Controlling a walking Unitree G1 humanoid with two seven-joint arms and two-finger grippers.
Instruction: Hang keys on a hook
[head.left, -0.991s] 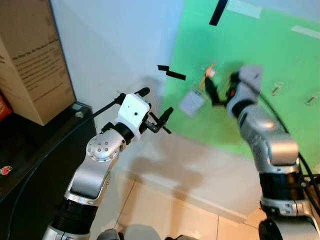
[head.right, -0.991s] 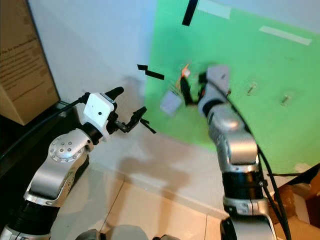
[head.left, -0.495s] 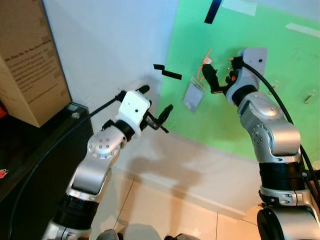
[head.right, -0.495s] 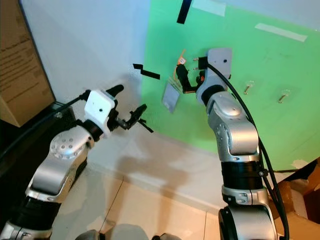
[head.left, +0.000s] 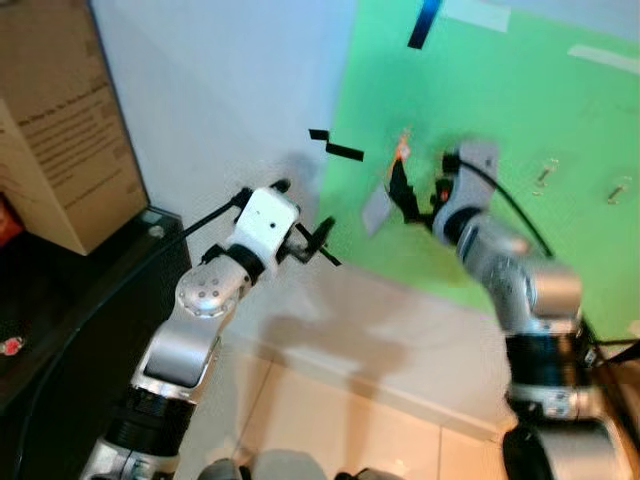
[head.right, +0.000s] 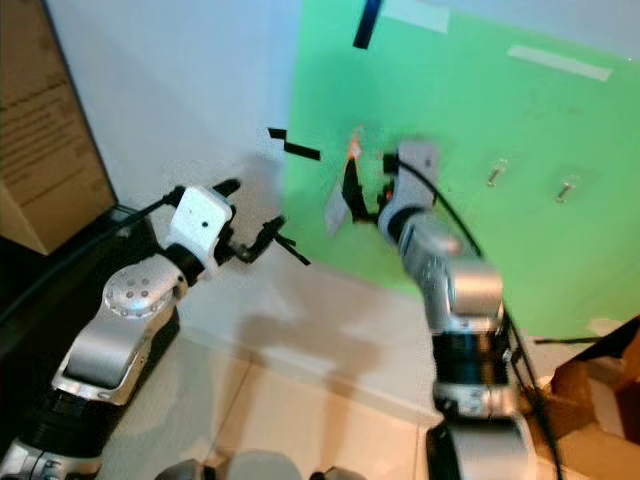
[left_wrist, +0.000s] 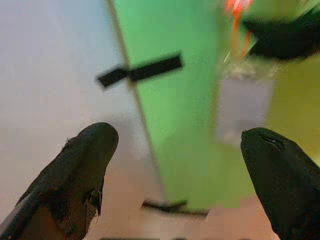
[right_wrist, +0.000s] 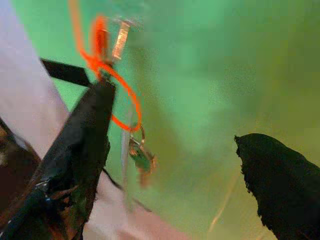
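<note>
- Here the keys hang from a thin orange loop, with a pale grey tag dangling below; the bunch is blurred, so the single keys cannot be told apart.
- In the left eye view the bunch sits just above the frame's centre, against the left part of the green sheet.
- The orange loop reaches up to a small metal hook on the sheet; whether it rests fully on it cannot be told through the blur.
- The right gripper is just beside the loop; its two black fingers stand wide apart, one of them touching the orange loop and the other well off.
- The left gripper hovers left of centre, near the sheet's edge and apart from the keys, its fingers spread open.
- The green sheet is fixed to a white wall with black tape strips; two more hooks show toward its upper right.
- A cardboard box stands at the upper left on a black cabinet, above a pale tiled floor.
- Against half a second ago, the right arm has dropped lower and moved leftward in the frame, now smeared with motion, while the left arm has hardly shifted.
</note>
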